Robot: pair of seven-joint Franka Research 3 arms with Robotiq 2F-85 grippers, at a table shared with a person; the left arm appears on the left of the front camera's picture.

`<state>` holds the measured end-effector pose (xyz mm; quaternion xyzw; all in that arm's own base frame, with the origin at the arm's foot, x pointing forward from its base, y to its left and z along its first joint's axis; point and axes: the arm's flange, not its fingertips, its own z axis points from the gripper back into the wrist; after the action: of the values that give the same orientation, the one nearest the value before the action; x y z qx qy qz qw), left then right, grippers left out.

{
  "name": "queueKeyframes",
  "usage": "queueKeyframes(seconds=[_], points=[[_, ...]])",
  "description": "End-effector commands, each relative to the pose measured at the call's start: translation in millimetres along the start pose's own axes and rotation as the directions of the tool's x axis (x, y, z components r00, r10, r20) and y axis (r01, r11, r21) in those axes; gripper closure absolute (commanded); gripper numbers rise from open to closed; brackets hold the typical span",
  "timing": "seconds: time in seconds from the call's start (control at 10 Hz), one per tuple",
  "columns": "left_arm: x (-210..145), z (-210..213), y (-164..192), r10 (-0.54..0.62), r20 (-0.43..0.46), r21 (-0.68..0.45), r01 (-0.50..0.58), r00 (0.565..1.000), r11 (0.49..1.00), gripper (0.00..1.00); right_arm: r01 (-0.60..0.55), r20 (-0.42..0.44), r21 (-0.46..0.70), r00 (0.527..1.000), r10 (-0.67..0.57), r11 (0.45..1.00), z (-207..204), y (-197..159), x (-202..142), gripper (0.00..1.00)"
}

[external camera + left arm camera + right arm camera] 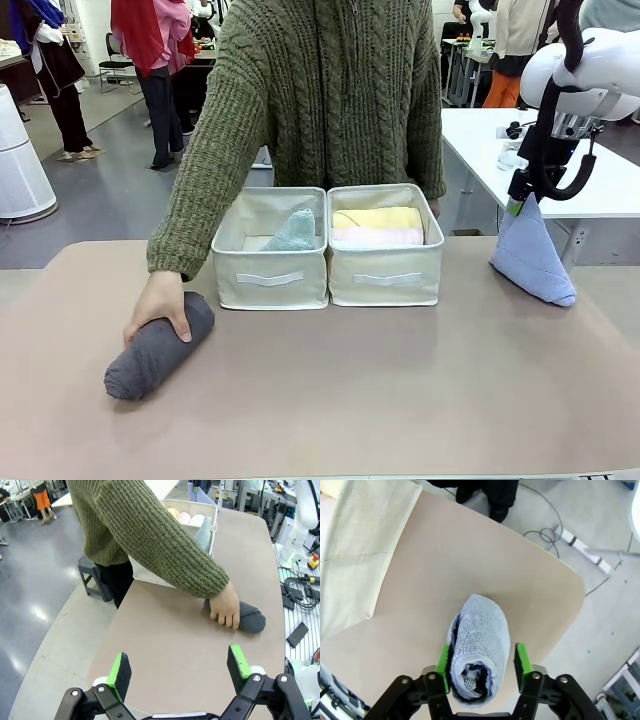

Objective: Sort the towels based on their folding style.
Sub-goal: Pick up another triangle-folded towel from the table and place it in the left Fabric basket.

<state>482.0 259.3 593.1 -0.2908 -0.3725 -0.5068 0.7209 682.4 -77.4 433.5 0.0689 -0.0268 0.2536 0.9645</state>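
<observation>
A light blue cone towel [530,255] stands at the table's right edge. My right gripper [518,205] comes down on its tip, and in the right wrist view the green pads press both sides of the towel [480,640], so the gripper [482,662] is closing on it. At front left a person's hand [158,305] rests on a dark grey rolled towel [160,345]. My left gripper [177,672] hangs open over bare table, short of that roll [250,617]. A pale teal cone [295,232] sits in the left bin. Yellow [378,217] and pink [378,237] rolls lie in the right bin.
Two cream fabric bins [270,275] [385,275] stand side by side at the table's middle, with the person right behind them. The person's sleeve [150,540] reaches across the left half. The blue cone stands close to the table's rounded corner [570,580].
</observation>
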Motion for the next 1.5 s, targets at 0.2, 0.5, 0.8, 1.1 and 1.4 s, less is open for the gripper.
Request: queueKeyframes(seconds=[0.2, 0.5, 0.8, 1.1, 1.4], points=[[0.6, 0.7, -1.4, 0.000, -0.003, 0.004, 0.001, 1.000, 1.000, 0.00, -0.011, 0.029, -0.006, 1.000, 0.011, 1.000, -2.3, 3.9, -5.2, 1.00], [0.6, 0.7, -1.4, 0.000, -0.003, 0.004, 0.001, 1.000, 1.000, 0.00, -0.012, 0.028, -0.021, 1.000, 0.012, 1.000, 3.0, 5.1, -8.8, 1.00], [0.6, 0.7, -1.4, 0.000, -0.003, 0.004, 0.001, 1.000, 1.000, 0.00, -0.002, -0.027, -0.101, 1.000, 0.000, 0.995, 34.7, 56.7, -28.1, 1.00], [0.6, 0.7, -1.4, 0.000, -0.003, 0.004, 0.001, 1.000, 1.000, 0.00, -0.136, 0.011, -0.200, 0.990, 0.141, 0.970, 88.7, 153.1, -45.0, 1.00], [0.6, 0.7, -1.4, 0.000, -0.003, 0.004, 0.001, 1.000, 1.000, 0.00, -0.230, 0.026, -0.249, 0.970, 0.244, 0.941, 117.5, 214.1, -65.6, 1.00]])
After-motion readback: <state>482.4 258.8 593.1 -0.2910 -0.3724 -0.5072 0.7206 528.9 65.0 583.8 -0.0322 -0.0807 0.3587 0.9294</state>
